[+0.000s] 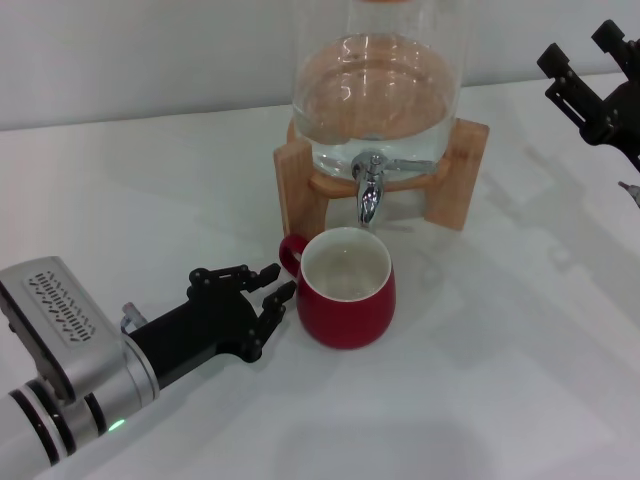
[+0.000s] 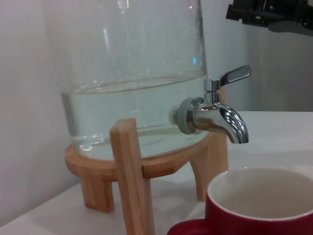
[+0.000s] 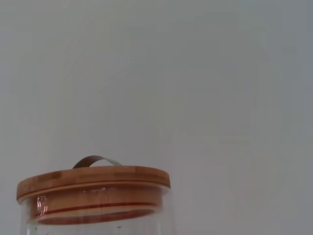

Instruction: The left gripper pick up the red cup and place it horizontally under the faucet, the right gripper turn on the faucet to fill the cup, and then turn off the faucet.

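The red cup (image 1: 347,302) stands upright on the white table, its white inside empty and its mouth right below the spout of the chrome faucet (image 1: 370,192). The small loop handle points toward my left gripper (image 1: 266,296), which rests low on the table just left of the cup. It is nearly closed, with its fingertips close to the handle and not touching it. The left wrist view shows the cup's rim (image 2: 264,205) under the faucet (image 2: 217,115), whose lever (image 2: 235,74) angles up. My right gripper (image 1: 585,55) hangs raised at the far right, open and holding nothing.
The faucet is fitted to a clear glass dispenser (image 1: 380,90) half full of water on a wooden stand (image 1: 295,185). Its wooden lid (image 3: 93,181) shows in the right wrist view. A white wall rises behind it.
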Controlling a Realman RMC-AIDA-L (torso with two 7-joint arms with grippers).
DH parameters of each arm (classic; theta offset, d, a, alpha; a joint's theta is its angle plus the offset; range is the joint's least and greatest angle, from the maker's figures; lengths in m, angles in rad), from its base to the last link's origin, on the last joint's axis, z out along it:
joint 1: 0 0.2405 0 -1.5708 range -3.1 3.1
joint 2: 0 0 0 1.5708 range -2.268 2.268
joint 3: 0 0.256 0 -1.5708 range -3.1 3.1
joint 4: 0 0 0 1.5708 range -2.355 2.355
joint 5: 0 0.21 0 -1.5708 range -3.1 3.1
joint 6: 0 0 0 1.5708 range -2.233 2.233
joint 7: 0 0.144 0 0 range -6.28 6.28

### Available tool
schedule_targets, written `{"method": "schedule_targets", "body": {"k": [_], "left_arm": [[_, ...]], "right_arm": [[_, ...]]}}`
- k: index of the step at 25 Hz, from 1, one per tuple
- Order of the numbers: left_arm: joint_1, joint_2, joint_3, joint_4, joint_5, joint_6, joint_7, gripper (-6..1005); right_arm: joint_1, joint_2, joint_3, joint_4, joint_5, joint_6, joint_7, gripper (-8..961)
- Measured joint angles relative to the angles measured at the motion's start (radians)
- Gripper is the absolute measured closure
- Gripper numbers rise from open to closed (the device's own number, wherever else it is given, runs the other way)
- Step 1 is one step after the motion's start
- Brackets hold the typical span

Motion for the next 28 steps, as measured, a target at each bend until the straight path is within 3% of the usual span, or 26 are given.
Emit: {"method": "schedule_targets", "body": {"k": [28], "left_arm": [[-0.023, 0.003, 0.005, 0.003, 0.0, 0.022, -0.009, 773]], "right_arm": [[0.0, 0.0, 0.0, 0.0, 0.001, 0.0, 0.0, 126]]}}
